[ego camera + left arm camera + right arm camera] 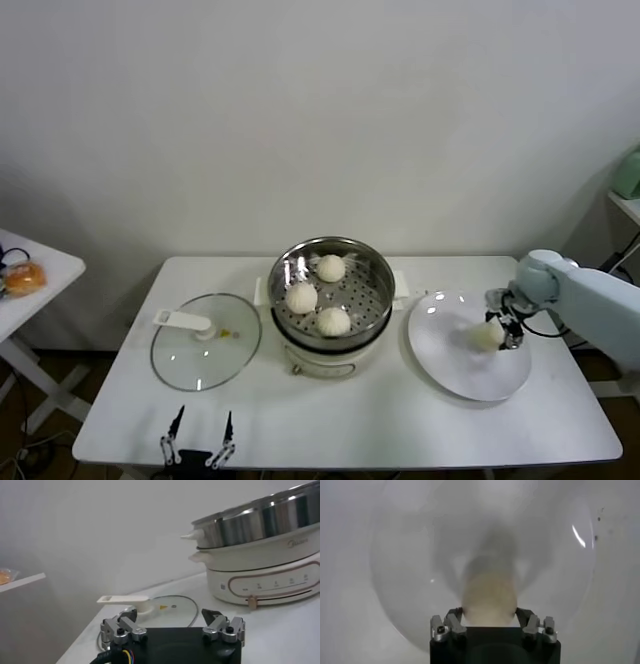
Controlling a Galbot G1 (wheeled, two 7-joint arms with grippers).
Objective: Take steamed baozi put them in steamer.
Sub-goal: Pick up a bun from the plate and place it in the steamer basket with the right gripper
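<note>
Head view first: steamer (331, 300) sits at the middle of the white table (400, 410), its steel basket on a squat white pot body, and three steamed baozi (333, 321) lie on the perforated floor, one at the far side, one to the left and one at the near side. Left of the steamer, the glass lid (205, 342) lies flat on the table with its white handle pointing left. Right of the steamer lies the flat white plate (440, 360). Over that plate, the right gripper (498, 330) is closed on the fourth baozi (487, 336), which sits between its fingers above the plate's right half. The left gripper (199, 437) waits at the near edge of the table, near the lid, with its fingers spread apart and nothing between them. On a side table (30, 290) at the far left lies an orange-brown bun (24, 279).

Left wrist view: the left gripper's (174, 625) two fingers stand wide apart, empty, just above the tabletop. Beyond them lies the lid (172, 607) with its handle, and farther right the steamer (260, 540) on its white pot body.

Right wrist view: the right gripper (490, 616) clamps the baozi (489, 597) from both sides, with the plate (405, 570) spread beneath it.
</note>
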